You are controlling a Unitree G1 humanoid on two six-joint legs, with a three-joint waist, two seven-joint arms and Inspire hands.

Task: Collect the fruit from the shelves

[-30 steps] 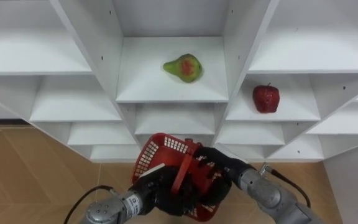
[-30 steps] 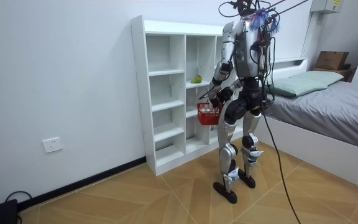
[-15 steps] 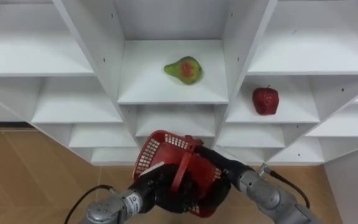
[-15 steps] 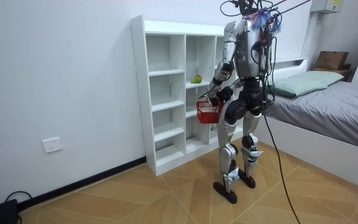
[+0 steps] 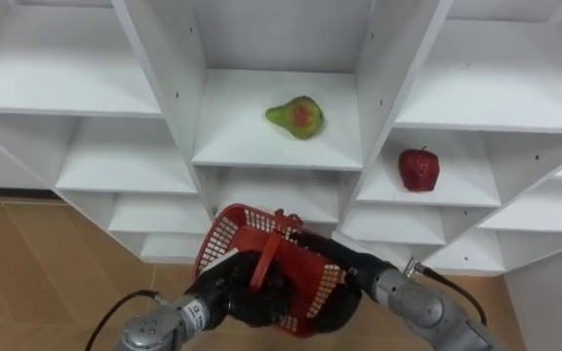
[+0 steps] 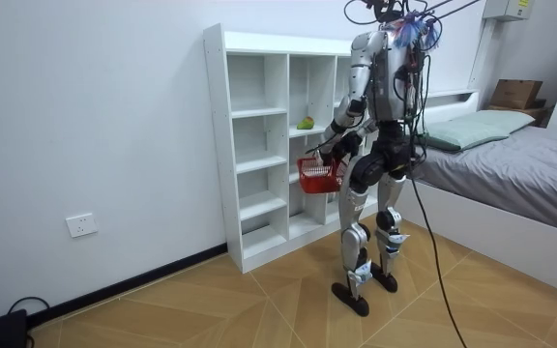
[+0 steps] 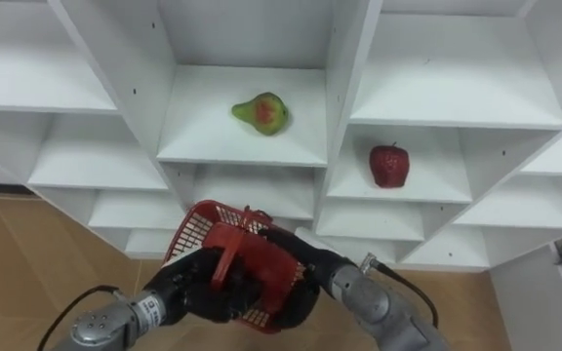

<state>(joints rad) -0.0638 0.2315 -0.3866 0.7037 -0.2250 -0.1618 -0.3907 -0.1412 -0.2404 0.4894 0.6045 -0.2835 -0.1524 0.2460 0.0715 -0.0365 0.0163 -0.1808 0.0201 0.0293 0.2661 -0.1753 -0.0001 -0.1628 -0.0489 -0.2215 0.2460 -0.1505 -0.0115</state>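
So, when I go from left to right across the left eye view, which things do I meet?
Pear → apple. The basket is left out, because it stretches across below the pear.

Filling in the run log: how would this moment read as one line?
left hand grips red basket handle | right hand open at basket's side | pear, apple on shelves
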